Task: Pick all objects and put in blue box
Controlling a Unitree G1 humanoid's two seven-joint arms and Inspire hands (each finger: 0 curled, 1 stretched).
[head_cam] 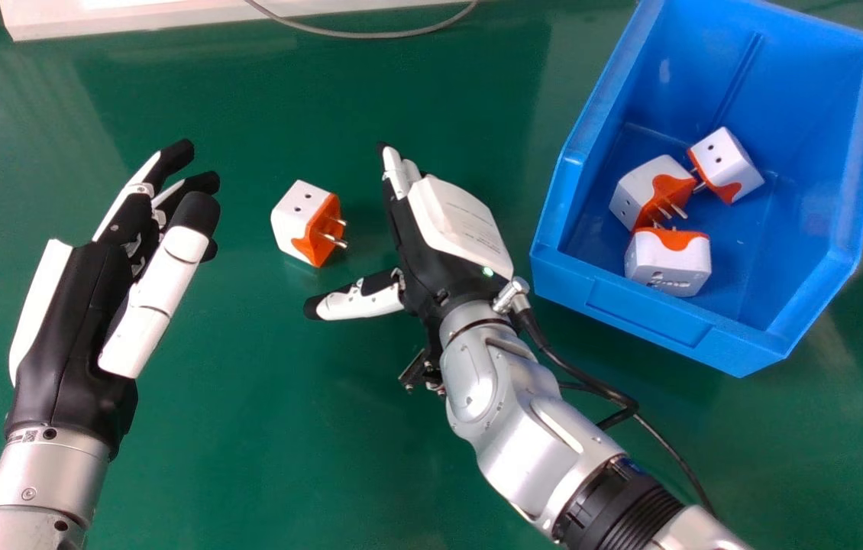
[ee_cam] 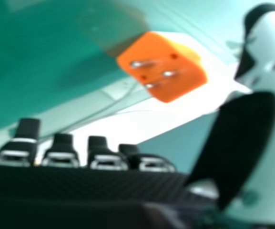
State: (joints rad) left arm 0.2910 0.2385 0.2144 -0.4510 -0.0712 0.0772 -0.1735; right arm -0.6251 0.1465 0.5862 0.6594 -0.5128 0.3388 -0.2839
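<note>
Right hand point(head_cam: 458, 221): wide, its fingers straight and its thumb spread out to the side, holding nothing. Left hand point(head_cam: 69, 328): relaxed and also without a load, raised at the left of the head view. Between the two, nearer the right hand but apart from it, one white and orange plug adapter point(head_cam: 295, 216) rests on the desk point(head_cam: 248, 428), metal prongs turned towards the right hand. A black cable point(head_cam: 592, 382) runs along the right forearm. Beyond that arm, on the robot's right, stands the blue box point(head_cam: 630, 313). Contents: three further adapters, namely a near one point(head_cam: 664, 267) by the front wall, a middle one point(head_cam: 641, 191) behind it, and a far one point(head_cam: 725, 160) deeper in, all lying close together. Surface: green and glossy, with pale reflections across the far part and shadow beside the box. At the far edge, a white object point(head_cam: 134, 19) spans much of the view's left half, and a thin grey cable point(head_cam: 363, 35) sags in a curve in front of it.
</note>
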